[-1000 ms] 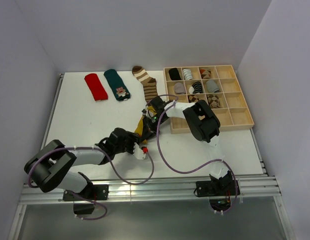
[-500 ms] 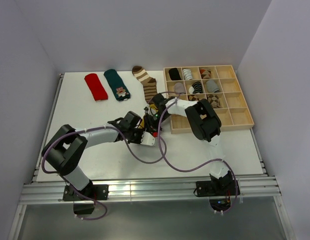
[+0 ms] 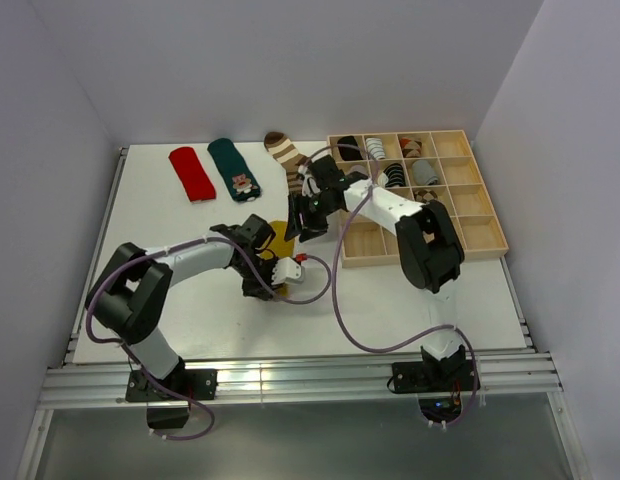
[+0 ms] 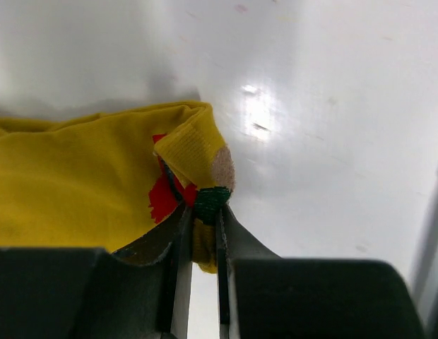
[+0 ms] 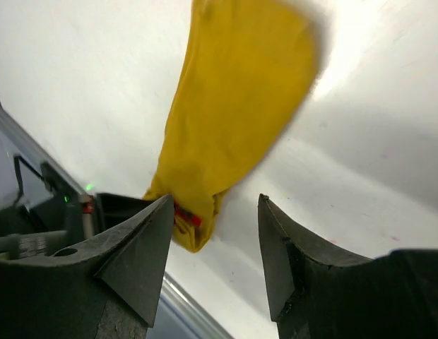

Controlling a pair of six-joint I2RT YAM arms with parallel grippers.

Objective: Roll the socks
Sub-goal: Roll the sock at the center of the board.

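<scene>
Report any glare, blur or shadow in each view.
Top external: evenly lit and sharp, with only soft shadows on the table. Left wrist: a bright glare patch on the table just beyond the yellow sock; the sock's pinched edge is sharp, the left gripper dark. Right wrist: the sock is blurred, with washed-out glare at upper right; the right gripper reads sharper.
</scene>
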